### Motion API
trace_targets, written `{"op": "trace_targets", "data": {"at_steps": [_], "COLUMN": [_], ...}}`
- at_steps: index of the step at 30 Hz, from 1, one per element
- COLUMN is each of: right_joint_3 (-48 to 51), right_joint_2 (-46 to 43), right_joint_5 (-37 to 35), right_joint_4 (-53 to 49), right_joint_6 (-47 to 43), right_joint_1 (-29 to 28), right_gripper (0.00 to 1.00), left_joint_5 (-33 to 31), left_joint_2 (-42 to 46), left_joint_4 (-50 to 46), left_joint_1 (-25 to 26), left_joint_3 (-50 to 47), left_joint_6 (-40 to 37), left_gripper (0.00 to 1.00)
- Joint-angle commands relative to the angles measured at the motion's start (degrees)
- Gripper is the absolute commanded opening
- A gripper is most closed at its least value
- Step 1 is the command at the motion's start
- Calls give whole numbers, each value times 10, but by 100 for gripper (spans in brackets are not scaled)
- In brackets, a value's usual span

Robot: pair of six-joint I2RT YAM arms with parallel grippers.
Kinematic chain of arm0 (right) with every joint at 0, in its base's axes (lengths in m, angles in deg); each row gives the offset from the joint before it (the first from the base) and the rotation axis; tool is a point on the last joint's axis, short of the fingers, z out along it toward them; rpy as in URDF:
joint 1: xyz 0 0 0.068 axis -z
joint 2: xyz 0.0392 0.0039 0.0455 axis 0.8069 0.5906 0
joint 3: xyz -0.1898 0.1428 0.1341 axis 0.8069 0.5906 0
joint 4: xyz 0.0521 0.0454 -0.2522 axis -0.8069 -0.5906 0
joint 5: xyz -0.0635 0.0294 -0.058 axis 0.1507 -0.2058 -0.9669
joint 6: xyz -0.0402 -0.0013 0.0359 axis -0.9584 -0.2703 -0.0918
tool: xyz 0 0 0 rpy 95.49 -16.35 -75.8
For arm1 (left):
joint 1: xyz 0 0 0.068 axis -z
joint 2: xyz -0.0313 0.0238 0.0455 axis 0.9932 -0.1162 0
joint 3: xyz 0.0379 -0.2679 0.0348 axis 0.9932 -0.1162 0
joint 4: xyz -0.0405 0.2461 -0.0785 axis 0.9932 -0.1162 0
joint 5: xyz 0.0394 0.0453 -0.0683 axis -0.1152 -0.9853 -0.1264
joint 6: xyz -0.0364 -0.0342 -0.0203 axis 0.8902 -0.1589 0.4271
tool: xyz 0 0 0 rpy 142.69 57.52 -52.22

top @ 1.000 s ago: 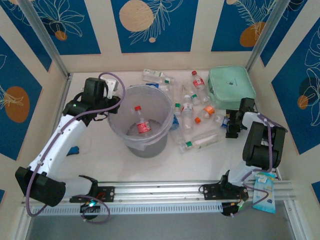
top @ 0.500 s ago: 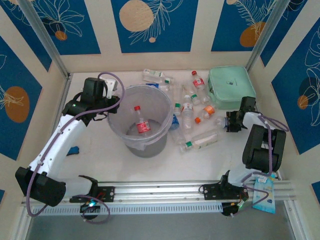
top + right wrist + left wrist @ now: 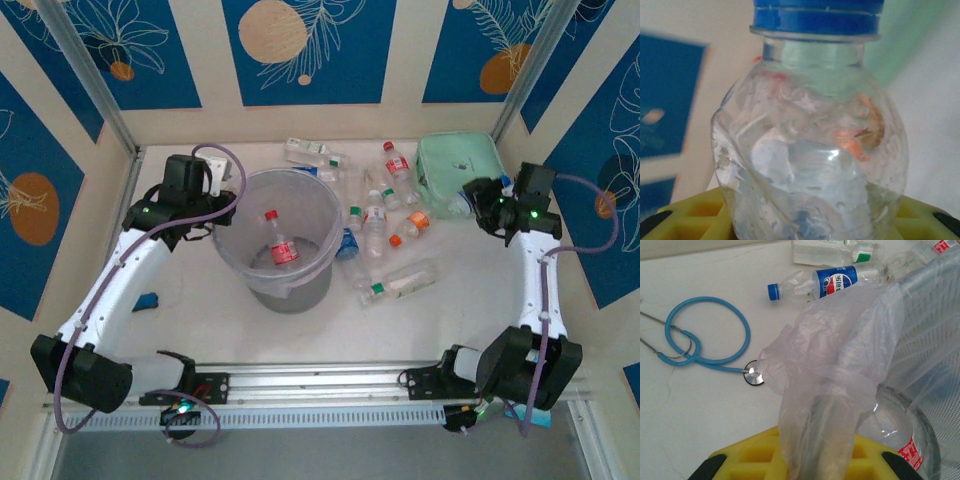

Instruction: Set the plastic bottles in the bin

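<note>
Plastic bottle (image 3: 810, 150) clamped in right claw (image 3: 481, 202), left claw (image 3: 224, 222) pinching bin liner (image 3: 840, 365)

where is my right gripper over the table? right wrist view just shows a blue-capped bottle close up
observer: the right gripper holds that bottle over the near right corner of the mint-green box.
operator: ok where's the bin from there
observer: the bin stands off to your left, with a scatter of loose bottles lying on the table between it and the box.
</note>
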Motion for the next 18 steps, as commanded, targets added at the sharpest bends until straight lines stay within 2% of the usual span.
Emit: {"op": "trace_targets", "data": {"at_steps": [1, 4, 7, 12, 15, 18], "right_joint_3": [-85, -187, -269, -370, -430, -481], "right_joint_2": [-5, 16, 49, 125, 185, 243], "right_joint_5": [139, 109, 46, -116, -168, -194], "right_joint_4": [-54, -118, -167, -216, -246, -280], "right_joint_6": [-157, -236, -279, -325, -346, -349], "right_joint_1": [-68, -191, -310, -496, -570, -609], "right_gripper": [9, 0, 0, 0, 0, 0], "left_joint_5": [-4, -1, -4, -13, -13, -10], "left_joint_2": [-3, -8, -12, -21, -28, -31], "left_joint_4": [16, 8, 1, -12, -14, -9], "left_joint_1": [-9, -8, -9, -6, -6, -5], "left_joint_3": [13, 22, 27, 37, 39, 37], "left_joint_6": [-14, -15, -18, -24, -25, -25], "left_gripper": [0, 0, 0, 0, 0, 0]}}
